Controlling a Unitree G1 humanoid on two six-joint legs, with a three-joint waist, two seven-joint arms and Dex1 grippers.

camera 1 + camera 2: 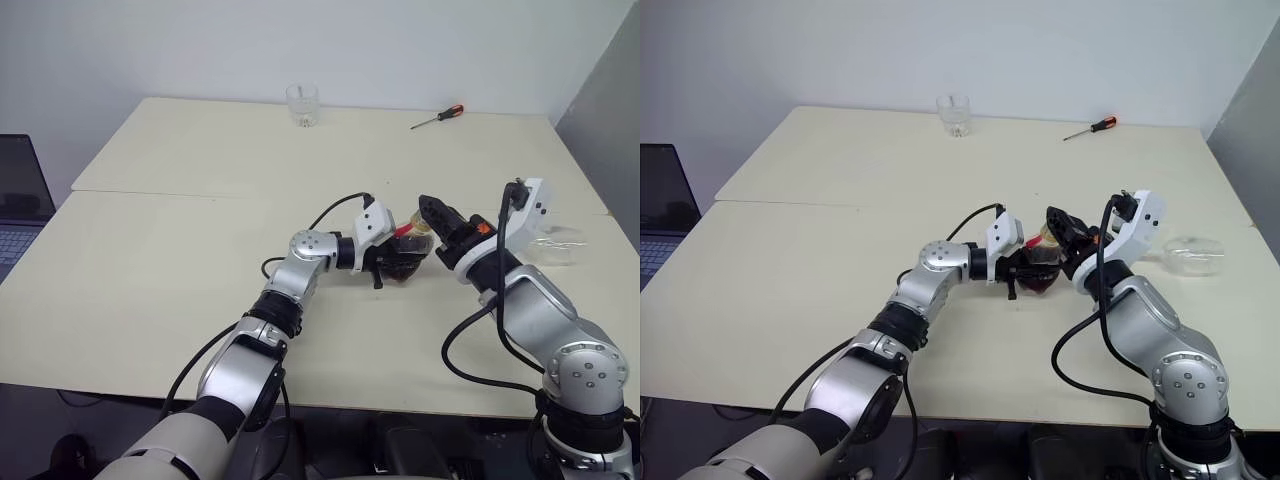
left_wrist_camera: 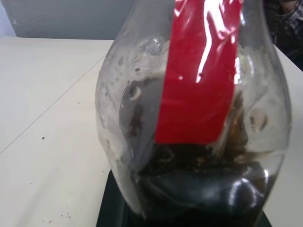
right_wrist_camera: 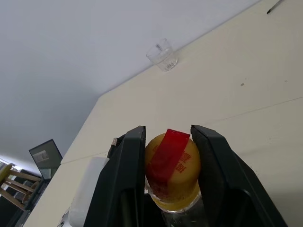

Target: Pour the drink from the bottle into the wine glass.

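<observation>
1. Right gripper (image 3: pixel 166 163): I see its two black fingers bracketing the yellow screw cap (image 3: pixel 171 175), both pads against or very nearly against the cap's sides. I read this as closing for a grip on the cap, not yet confirmed firm.
2. Left gripper (image 1: pixel 400 262): clamped tight on the body of the small squat clear plastic bottle (image 1: pixel 407 258) and carrying it above the cream surface (image 1: pixel 200 260), near the front centre.
3. Contents: the dark reddish-brown drink (image 2: pixel 199 189) lies pooled in the bottle's lower part. A red strip (image 2: pixel 199 71) runs up the neck and over the cap.
4. Key relation: the bottle's long axis is about upright in the left gripper, cap end up, and the right gripper's fingers take the cap from the side. The right arm is the one at the cap.
5. Judgement: the cap must come off before pouring; the coming move is a twist about that axis.
6. Target: the clear stemmed wine glass (image 1: pixel 1192 256) lies on its side at the right edge, well apart from the bottle.
7. Not the target: the short clear tumbler (image 1: pixel 302 104) at the far edge.
</observation>
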